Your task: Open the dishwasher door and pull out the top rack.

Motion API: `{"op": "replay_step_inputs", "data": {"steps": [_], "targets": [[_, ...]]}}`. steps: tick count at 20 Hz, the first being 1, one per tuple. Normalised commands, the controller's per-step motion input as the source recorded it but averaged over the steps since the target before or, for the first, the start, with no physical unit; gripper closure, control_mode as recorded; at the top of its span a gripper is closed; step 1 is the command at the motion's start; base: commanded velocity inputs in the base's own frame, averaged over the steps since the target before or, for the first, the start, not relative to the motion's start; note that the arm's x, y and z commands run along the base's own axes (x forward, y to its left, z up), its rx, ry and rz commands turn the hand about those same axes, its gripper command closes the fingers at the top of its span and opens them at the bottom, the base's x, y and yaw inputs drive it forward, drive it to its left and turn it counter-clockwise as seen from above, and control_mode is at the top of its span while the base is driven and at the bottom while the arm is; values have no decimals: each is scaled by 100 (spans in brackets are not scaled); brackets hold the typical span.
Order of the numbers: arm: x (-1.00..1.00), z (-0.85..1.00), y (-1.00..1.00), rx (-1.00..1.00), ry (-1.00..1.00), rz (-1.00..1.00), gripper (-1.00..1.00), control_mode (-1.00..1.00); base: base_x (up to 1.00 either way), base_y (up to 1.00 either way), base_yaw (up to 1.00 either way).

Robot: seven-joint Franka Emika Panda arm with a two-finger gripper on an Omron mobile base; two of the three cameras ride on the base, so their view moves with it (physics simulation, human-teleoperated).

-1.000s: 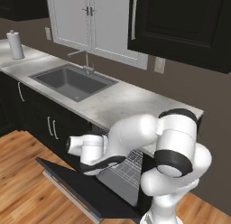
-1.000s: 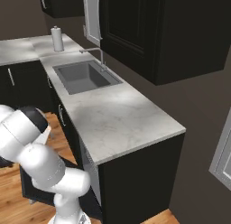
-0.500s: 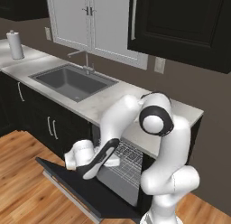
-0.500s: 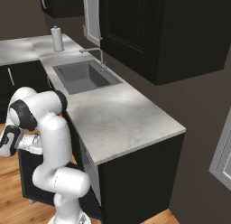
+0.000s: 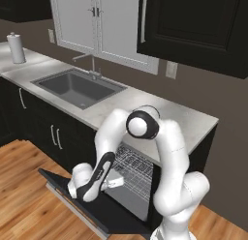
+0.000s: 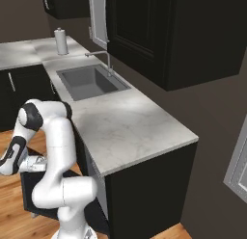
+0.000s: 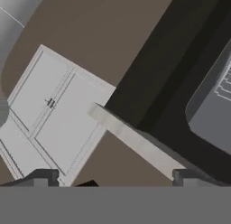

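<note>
The dishwasher door (image 5: pixel 104 212) is only partly open, a black panel slanting up and outward from its bottom hinge, with its silver handle along the near edge. Behind it the top rack (image 5: pixel 134 167), a silver-white wire basket, sits inside the dark opening under the counter. My gripper (image 5: pixel 116 182) hangs low over the inner face of the door, pointing past the right end of the dishwasher and apart from the rack. In the hand view the gripper (image 7: pixel 117 180) stands open, nothing between its fingertips (image 7: pixel 43 177). From the right side the gripper (image 6: pixel 36 161) hovers above the door (image 6: pixel 30 194).
A marble counter (image 5: pixel 184 120) runs over the dishwasher, with a sink (image 5: pixel 77 86) and faucet to the left and a paper towel roll (image 5: pixel 17 48) at the far left. Black cabinets (image 5: pixel 53 137) flank the opening. Bare wood floor (image 5: pixel 24 205) lies left of the door.
The arm has unfolded: its elbow rose over the counter edge and the hand sank lower toward the open door. The door and rack have not moved.
</note>
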Motion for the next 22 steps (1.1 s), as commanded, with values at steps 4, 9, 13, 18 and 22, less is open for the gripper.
{"op": "replay_step_inputs", "data": {"steps": [4, 9, 13, 18, 22], "targets": [[22, -14, -32, 7, 0, 0, -100, -100, 0, 0, 0], [40, -11, -51, 14, 0, 7, -100, -100, 0, 0, 0], [50, -5, -61, 21, 0, 21, -100, -100, 0, 0, 0], [42, -30, -27, 20, 0, 28, -100, -100, 0, 0, 0], [30, -66, 0, 23, 0, 34, -100, -100, 0, 0, 0]]}}
